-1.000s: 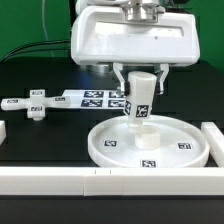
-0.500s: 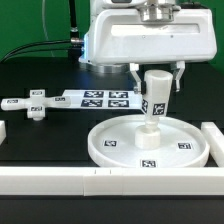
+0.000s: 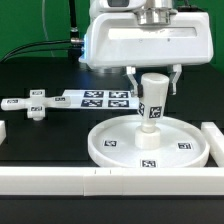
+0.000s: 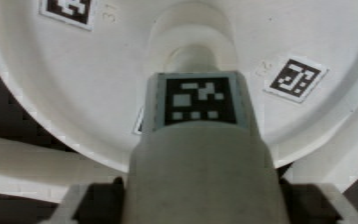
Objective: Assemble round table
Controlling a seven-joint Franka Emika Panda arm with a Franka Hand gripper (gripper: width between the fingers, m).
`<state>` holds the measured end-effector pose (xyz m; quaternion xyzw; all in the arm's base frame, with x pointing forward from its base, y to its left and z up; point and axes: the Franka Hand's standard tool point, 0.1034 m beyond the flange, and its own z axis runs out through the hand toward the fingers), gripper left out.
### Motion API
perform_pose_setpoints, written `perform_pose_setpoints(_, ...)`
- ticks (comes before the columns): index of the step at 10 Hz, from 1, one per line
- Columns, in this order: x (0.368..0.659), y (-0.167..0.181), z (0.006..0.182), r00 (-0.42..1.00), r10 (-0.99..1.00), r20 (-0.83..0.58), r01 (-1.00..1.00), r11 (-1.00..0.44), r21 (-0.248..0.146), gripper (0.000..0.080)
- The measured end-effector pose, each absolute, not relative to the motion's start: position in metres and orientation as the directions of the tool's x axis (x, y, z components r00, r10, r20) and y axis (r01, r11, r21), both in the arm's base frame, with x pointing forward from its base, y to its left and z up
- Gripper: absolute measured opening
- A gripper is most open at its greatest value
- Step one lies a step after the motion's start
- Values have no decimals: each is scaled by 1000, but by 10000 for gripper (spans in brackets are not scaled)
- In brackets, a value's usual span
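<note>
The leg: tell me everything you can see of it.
The leg is a short white cylinder, plastic by its look, with a black-and-white tag on its side. It stands about upright, its lower end on the short round white block at the middle of the disc. The pincer straddles its upper end, one finger on each side; they are gripping it. Nothing else touches it.
</note>
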<state>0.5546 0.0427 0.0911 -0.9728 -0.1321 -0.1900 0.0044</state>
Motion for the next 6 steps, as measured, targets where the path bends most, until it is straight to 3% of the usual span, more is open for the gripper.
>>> perform_pose_setpoints(6,551,41,75,897,260,358,263,-964,40,409)
